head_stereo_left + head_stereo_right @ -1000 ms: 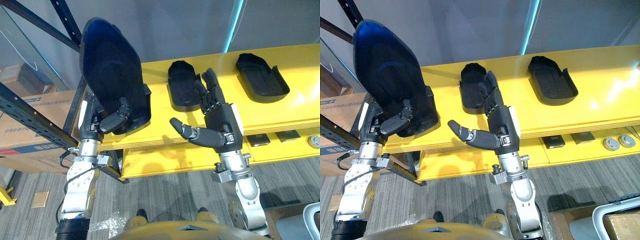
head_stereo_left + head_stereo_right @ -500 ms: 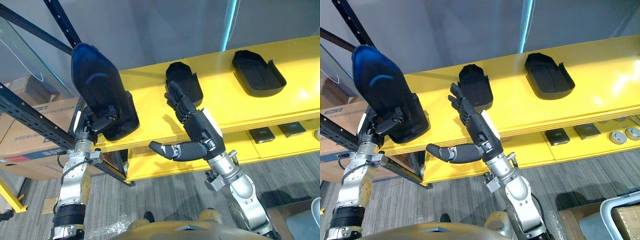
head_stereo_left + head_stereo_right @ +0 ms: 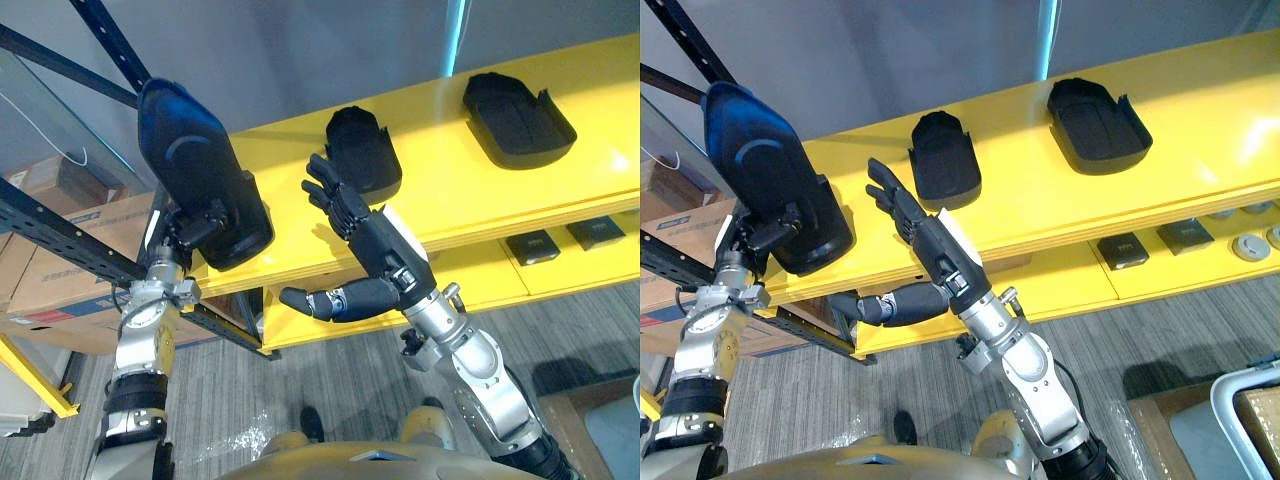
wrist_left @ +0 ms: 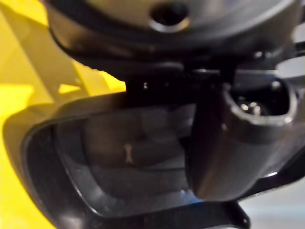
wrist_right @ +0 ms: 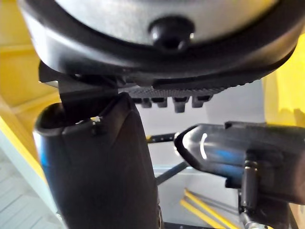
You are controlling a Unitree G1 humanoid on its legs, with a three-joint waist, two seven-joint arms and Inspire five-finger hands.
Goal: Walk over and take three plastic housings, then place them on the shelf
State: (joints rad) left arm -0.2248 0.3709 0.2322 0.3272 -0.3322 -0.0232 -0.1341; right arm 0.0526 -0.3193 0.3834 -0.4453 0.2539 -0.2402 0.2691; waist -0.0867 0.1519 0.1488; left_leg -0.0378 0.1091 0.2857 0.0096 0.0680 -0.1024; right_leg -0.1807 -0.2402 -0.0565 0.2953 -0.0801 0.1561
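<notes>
Change, right hand: the right hand (image 3: 378, 248) has drawn off toward the robot's left. Half a second ago its fingers (image 3: 330, 195) overlapped the middle housing (image 3: 362, 158); they now stand just beside it and apart from it.
Change, left hand: the left hand (image 3: 197, 220) keeps its grasp on the left housing (image 3: 195, 185), which a second ago was held higher, over the shelf's left end.
Shelf: yellow shelf (image 3: 470, 190), upper board carrying all three black plastic housings.
Left housing: at the shelf's left end, standing steeply tilted, lower end at the board, upper end in front of the rack.
Middle housing: lying flat, hollow side up, toward the rear of the board.
Right housing: the right housing (image 3: 517, 105) lies flat, hollow side up, well apart from the other two.
Left hand state: clenched round the left housing's lower end; the left wrist view shows the thumb (image 4: 228, 143) lying across its hollow.
Right hand state: released, fingers straight and spread over the board's front edge between the left and middle housings, thumb (image 3: 325, 300) below the edge, holding nothing.
Lower board: small dark square parts (image 3: 533, 245) and round parts (image 3: 1247, 245).
Surroundings: dark blue rack beam (image 3: 60, 235) and cardboard boxes (image 3: 50, 290) to the left; grey carpet floor (image 3: 330, 370).
</notes>
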